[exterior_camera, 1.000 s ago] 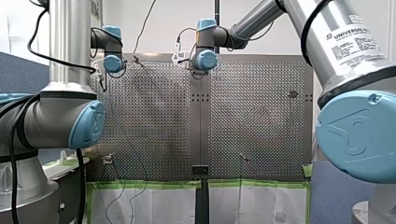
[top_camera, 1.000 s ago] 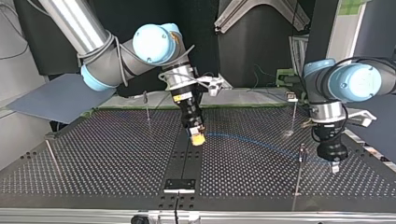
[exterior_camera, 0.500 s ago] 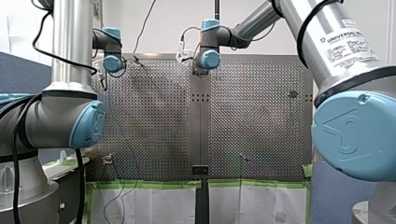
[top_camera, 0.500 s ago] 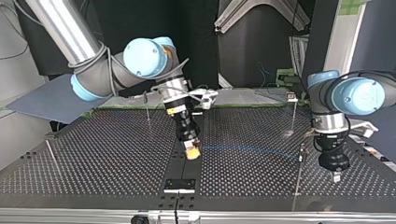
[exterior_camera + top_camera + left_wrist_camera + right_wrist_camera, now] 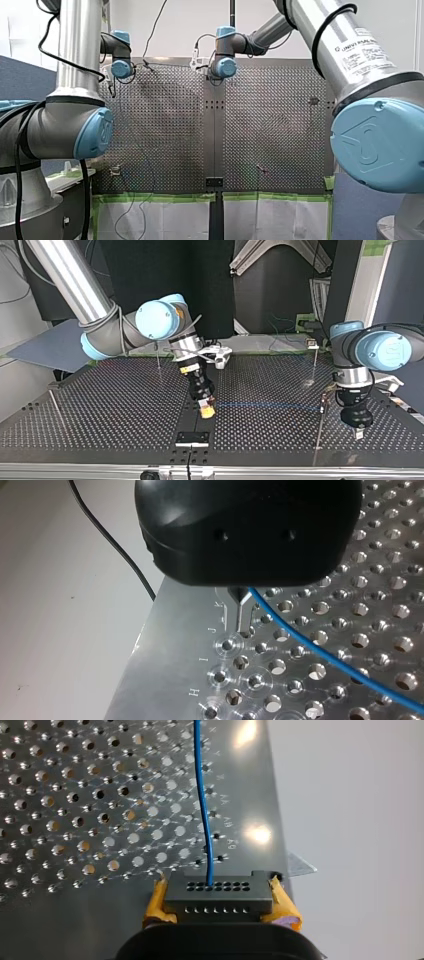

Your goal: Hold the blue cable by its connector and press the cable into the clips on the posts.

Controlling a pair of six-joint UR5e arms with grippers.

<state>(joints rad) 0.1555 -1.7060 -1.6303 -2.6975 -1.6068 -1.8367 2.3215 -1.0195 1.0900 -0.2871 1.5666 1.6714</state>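
My right gripper's (image 5: 218,906) yellow fingers (image 5: 156,904) pinch the connector (image 5: 218,892). My left gripper (image 5: 240,611): fingers pressed together, blue cable (image 5: 320,649) exits beside them; its body hides any pinch.

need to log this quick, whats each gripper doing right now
left gripper: closed, apparently pinching the blue cable
right gripper: closed on the connector, one yellow pad on each side

Plain white wall (image 5: 180,30) behind the far edge of the table. Perforated silver metal table (image 5: 165,125) in two panels, green tape strip (image 5: 150,197) along near edge, white sheeting (image 5: 170,220) below. Blue-grey partition panel (image 5: 20,75) at front view's left. Black backdrop (image 5: 150,265) in top view.
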